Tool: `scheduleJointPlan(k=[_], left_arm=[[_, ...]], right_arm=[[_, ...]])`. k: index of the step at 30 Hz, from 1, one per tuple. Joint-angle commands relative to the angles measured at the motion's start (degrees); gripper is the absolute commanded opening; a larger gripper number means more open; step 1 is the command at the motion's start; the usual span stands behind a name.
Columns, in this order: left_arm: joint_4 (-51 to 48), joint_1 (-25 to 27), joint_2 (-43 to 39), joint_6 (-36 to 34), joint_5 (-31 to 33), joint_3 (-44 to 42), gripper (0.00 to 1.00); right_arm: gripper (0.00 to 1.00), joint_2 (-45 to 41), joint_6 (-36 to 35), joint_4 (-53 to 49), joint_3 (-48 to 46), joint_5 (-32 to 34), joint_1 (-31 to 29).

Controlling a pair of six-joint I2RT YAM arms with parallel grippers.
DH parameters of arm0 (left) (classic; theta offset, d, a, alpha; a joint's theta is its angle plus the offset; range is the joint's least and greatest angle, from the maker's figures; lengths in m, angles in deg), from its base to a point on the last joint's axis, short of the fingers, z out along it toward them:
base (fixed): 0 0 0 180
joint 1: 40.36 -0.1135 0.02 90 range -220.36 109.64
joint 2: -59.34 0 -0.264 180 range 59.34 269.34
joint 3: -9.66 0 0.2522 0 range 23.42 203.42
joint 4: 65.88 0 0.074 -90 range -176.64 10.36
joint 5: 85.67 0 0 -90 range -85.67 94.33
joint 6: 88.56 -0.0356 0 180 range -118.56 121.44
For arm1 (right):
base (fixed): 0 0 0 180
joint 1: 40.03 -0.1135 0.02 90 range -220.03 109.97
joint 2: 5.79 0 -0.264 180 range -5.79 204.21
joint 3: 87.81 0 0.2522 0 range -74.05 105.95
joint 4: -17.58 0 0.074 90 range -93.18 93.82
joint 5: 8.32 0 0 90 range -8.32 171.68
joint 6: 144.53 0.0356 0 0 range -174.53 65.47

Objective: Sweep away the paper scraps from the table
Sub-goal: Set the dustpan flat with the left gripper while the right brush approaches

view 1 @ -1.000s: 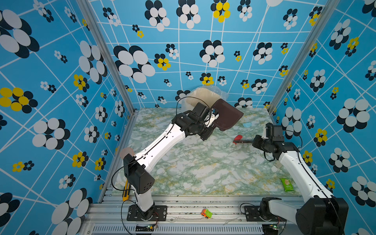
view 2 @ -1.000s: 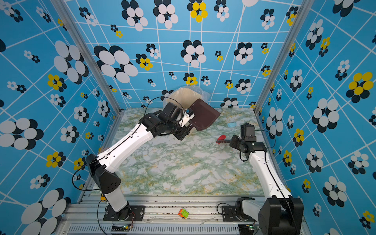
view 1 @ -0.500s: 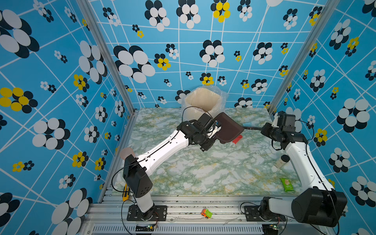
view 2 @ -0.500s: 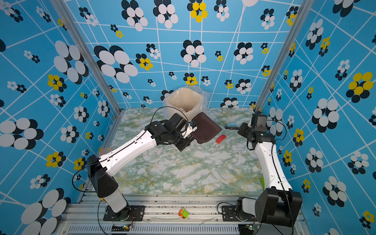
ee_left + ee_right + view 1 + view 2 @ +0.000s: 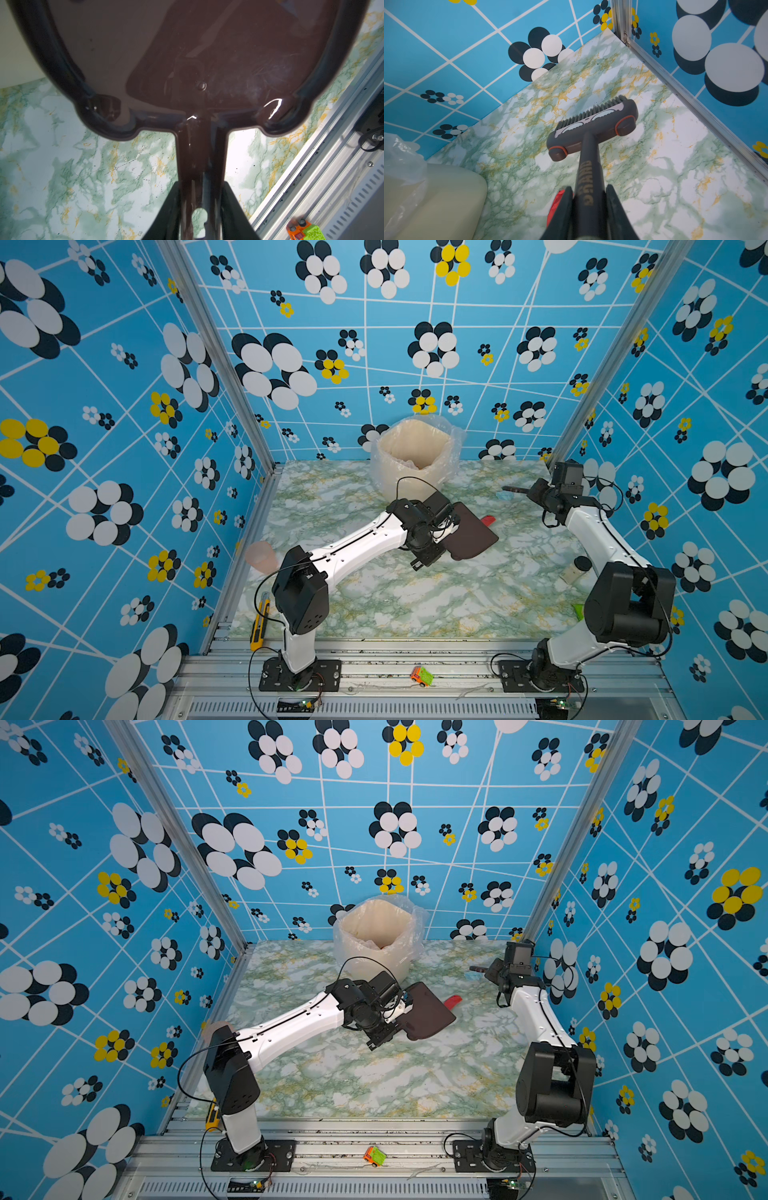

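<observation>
Fingers (image 5: 168, 207) of the left gripper (image 5: 201, 185) squeeze the dustpan (image 5: 471, 533) handle in front of the bin (image 5: 415, 464), likely to catch the red paper scrap (image 5: 488, 520) just beside it on the table (image 5: 415, 605), while the right gripper (image 5: 588, 193) squeezes the brush (image 5: 591, 131) near the blue paper scrap (image 5: 505, 496), right of the bin.

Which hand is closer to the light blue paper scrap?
Right. The right hand, holding the brush, is just right of the light blue scrap; the left hand, gripping the dustpan, is farther off, nearer the table middle.
</observation>
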Motion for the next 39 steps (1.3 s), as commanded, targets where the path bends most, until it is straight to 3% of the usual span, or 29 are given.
scheduleJointPlan(k=[1, 14, 23, 32, 39], left_arm=[[-3.30, 0.17, 2.80, -1.32, -0.95, 0.20, 0.00], [-6.99, 0.45, 10.42, -2.66, -1.79, 0.89, 0.00], [-8.38, 0.52, 14.32, -2.69, -0.91, 2.67, 0.00], [-7.52, -0.23, 15.59, -3.65, -1.84, 3.61, 0.00], [-7.80, -0.36, 16.08, -3.84, -1.96, 4.34, 0.00]], right_arm=[[0.00, -0.17, -0.72, 1.85, 1.51, 0.46, 0.20], [0.00, -3.95, -4.84, -3.27, -6.36, -6.09, -0.05], [0.00, -12.27, -6.56, -9.93, -12.53, -9.67, -2.76], [0.00, -19.93, -8.29, -23.46, -14.11, -16.40, -6.78], [0.00, -29.01, -7.86, -20.69, -14.96, -12.66, -6.81]])
